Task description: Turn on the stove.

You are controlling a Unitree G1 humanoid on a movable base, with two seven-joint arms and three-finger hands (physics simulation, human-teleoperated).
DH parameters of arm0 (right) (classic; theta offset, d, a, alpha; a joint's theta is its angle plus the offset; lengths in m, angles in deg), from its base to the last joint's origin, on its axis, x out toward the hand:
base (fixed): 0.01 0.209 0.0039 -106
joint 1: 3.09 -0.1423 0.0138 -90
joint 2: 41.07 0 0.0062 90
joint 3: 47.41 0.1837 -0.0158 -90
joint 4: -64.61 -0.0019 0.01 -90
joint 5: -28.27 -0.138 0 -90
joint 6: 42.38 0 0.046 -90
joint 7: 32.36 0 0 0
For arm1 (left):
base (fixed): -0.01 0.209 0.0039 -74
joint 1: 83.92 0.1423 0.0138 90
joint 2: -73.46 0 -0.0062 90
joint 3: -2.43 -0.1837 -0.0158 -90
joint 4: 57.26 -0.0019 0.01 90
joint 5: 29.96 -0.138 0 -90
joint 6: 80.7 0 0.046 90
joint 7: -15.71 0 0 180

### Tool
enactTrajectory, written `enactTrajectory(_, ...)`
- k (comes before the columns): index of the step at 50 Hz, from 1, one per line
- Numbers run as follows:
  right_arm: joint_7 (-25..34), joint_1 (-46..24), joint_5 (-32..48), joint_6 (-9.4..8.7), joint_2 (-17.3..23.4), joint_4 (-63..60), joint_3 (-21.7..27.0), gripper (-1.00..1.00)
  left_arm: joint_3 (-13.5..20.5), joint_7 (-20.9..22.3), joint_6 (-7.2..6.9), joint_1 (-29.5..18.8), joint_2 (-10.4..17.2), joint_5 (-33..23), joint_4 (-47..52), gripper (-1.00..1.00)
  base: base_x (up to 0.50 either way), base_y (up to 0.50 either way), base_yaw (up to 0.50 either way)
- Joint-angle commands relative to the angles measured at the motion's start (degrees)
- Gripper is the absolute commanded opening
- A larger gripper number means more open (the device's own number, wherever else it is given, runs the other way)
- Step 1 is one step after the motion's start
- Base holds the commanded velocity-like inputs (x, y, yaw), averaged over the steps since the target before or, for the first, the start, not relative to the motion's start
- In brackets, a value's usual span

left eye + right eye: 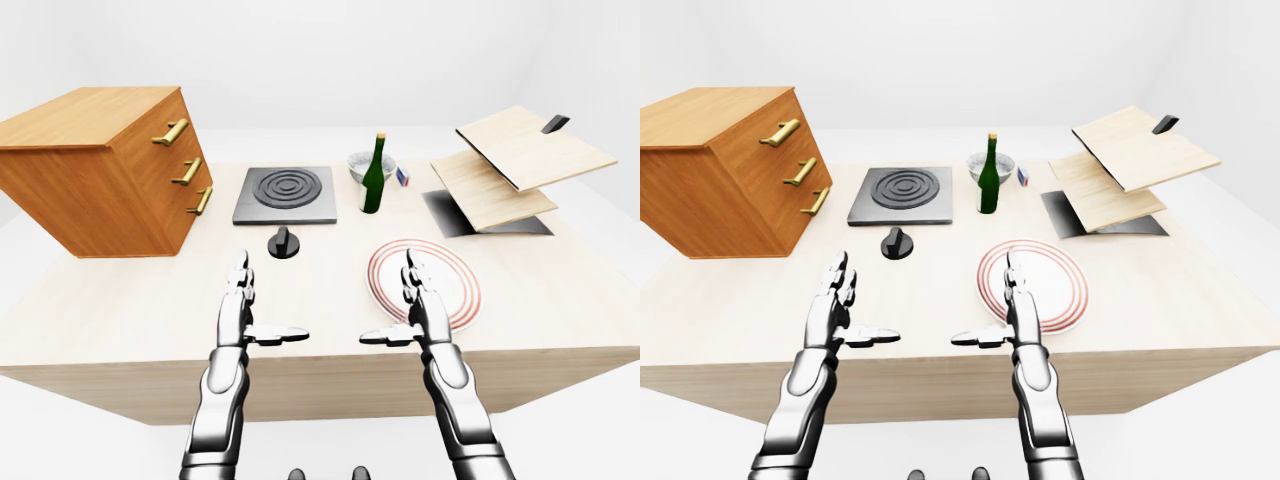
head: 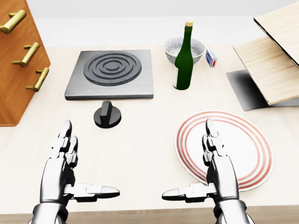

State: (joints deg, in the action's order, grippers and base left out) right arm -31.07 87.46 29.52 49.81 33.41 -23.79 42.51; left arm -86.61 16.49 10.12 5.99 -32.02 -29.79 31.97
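A dark grey stove plate with ringed burner lies on the wooden table, toward the head view's upper left. Its black knob stands just below the plate, with its ridge pointing up the view. My left hand hovers open below and left of the knob, fingers straight, thumb pointing right. My right hand is open too, over the left rim of a red-ringed plate, thumb pointing left. Neither hand touches anything.
A wooden drawer chest with brass handles stands left of the stove. Right of the stove are a green bottle, a grey bowl behind it and a small blue-white box. Tilted wooden boards on a dark base fill the right.
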Motion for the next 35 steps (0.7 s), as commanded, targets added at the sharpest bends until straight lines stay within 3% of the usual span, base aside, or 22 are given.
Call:
enactTrajectory(1,2.8,1.1,3.1,2.81,0.6,3.0,-0.4,1.0,2.1,1.6,1.48,-0.3,0.5,1.9,-1.2,1.0,0.0,0.0,0.0)
enactTrajectory(12,4.2,1.2,4.3,2.81,0.2,0.3,-1.2,1.0,2.3,2.0,-0.18,0.1,1.1,1.7,1.7,1.0,0.0,0.0,0.0)
enactTrajectory(14,4.3,1.2,4.3,2.27,0.1,-0.7,-1.3,1.0,2.3,1.8,-1.52,0.3,1.2,1.3,3.6,1.0,0.0,0.0,0.0)
enactTrajectory(17,4.4,1.1,4.3,-0.72,0.3,-7.3,-1.2,1.0,2.9,2.0,-3.24,0.0,1.5,1.8,8.8,1.0,0.0,0.0,0.0)
enactTrajectory(18,4.0,0.3,4.6,-3.73,0.5,-12.5,-0.6,1.0,3.3,2.2,-4.19,-0.1,1.9,1.7,13.6,1.0,0.0,0.0,0.0)
enactTrajectory(20,4.3,-0.6,4.1,-7.19,0.6,-17.6,0.0,1.0,4.3,2.2,-5.81,-0.7,2.1,2.0,18.0,1.0,0.0,0.0,0.0)
enactTrajectory(26,4.7,-4.1,4.0,-7.19,1.2,-25.2,1.0,1.0,6.6,1.9,-5.82,-3.3,2.9,3.2,27.7,1.0,0.0,0.0,0.0)
enactTrajectory(35,5.1,-4.8,3.7,-7.19,1.4,-27.5,1.4,1.0,6.8,2.5,-5.82,-2.5,2.8,2.4,29.5,1.0,0.0,0.0,0.0)
